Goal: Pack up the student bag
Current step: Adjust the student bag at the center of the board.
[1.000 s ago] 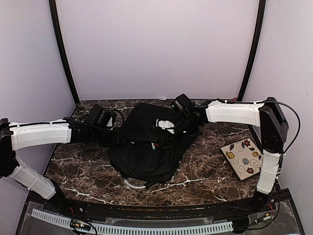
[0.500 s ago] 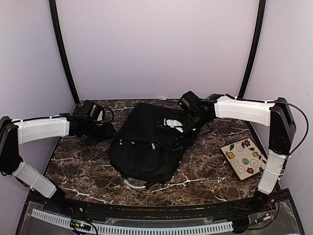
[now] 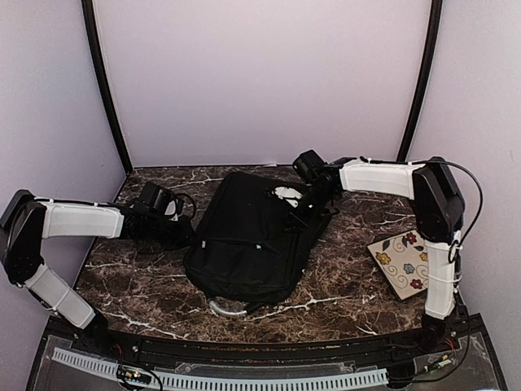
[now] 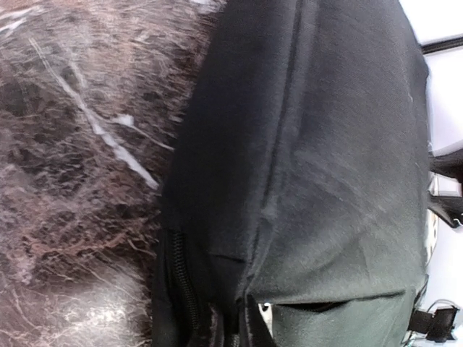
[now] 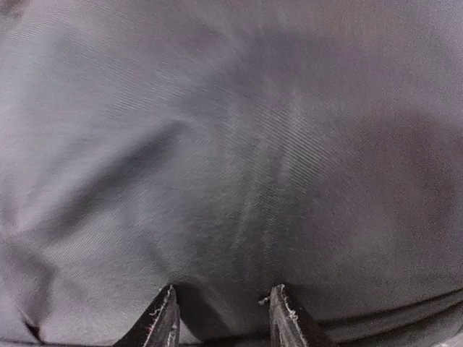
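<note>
Marble, dark with white veins, tops the table [image 3: 342, 297]. The black student bag [image 3: 248, 248] lies flat at its middle, with a flowered white square [image 3: 404, 262] well apart to the right. The left gripper [image 3: 186, 232] sits at the bag's left edge; its jaws are nearly shut. Farther back, the right gripper [image 3: 308, 202] is on the bag's far right corner, fingertips [image 5: 163, 322] spread on the fabric

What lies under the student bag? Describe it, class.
Under the student bag is the marble table; a grey curved piece pokes out at its near edge. That piece is the bag's own carry handle.
</note>
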`<state>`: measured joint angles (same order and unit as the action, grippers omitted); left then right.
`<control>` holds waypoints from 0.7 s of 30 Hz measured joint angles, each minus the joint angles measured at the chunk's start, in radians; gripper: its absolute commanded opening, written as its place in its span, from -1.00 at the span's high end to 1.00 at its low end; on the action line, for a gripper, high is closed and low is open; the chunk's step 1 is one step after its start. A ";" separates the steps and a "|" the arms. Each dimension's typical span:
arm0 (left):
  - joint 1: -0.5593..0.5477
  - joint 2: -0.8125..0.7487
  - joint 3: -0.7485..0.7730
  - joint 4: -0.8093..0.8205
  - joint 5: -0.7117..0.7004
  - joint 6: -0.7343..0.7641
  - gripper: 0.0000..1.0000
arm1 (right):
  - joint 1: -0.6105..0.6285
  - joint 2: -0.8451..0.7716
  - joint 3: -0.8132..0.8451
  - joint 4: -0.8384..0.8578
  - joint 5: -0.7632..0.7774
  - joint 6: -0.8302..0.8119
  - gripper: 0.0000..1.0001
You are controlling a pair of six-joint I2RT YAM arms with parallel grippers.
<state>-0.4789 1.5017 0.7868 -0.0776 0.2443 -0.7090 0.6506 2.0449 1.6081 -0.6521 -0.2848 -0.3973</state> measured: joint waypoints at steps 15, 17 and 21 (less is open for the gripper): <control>-0.378 -0.018 -0.200 0.402 -0.086 -0.327 0.49 | -0.092 0.110 0.151 0.024 0.282 -0.044 0.15; -0.383 -0.020 -0.209 0.406 -0.084 -0.336 0.40 | -0.086 0.084 0.149 0.008 0.271 -0.047 0.13; -0.389 -0.060 -0.209 0.381 -0.090 -0.326 0.31 | -0.057 -0.037 0.092 -0.006 0.206 -0.046 0.10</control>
<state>-0.8680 1.4418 0.5777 0.3031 0.1547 -1.0351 0.5938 2.0075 1.7000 -0.6586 -0.0792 -0.4435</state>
